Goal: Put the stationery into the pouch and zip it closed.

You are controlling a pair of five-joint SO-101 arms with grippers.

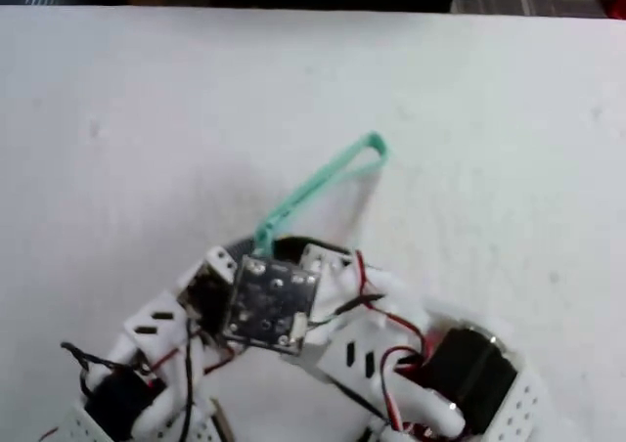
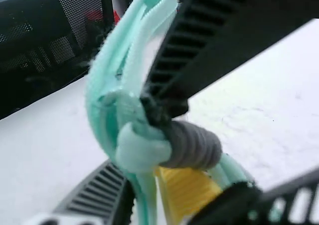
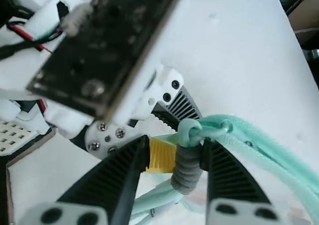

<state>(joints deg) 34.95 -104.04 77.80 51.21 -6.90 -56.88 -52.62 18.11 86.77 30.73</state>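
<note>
The mint pouch [image 1: 318,193] stands on edge just right of the centre of the high view. It runs as a thin strip from its looped far end, up and to the right, down and leftward to where the two arms meet at lower centre. White table [image 1: 147,119] lies all around it, and a soft shadow falls just to its right. The left arm comes in from the lower left corner and carries a black camera board [image 1: 269,300] over its wrist; the right arm comes in from the lower right. The near end of the pouch goes under the board. The left gripper [image 2: 149,110] grasps the pouch at that end. One ribbed black jaw lies along the pouch's edge, the fabric is bunched against it, and the other jaw shows on the other side of the fabric. The right gripper [image 3: 177,148] is open around the pull [image 3: 187,172], a grey ribbed tab joined to a mint knot at the zip. One black finger [image 3: 224,175] touches the tab's side. The other finger stands clear, with a yellow piece [image 3: 160,158] seen in the gap beside the tab. Whether the yellow piece lies inside the pouch or on it cannot be told. In the left wrist view, folds of mint fabric sit on both sides of it.
</note>
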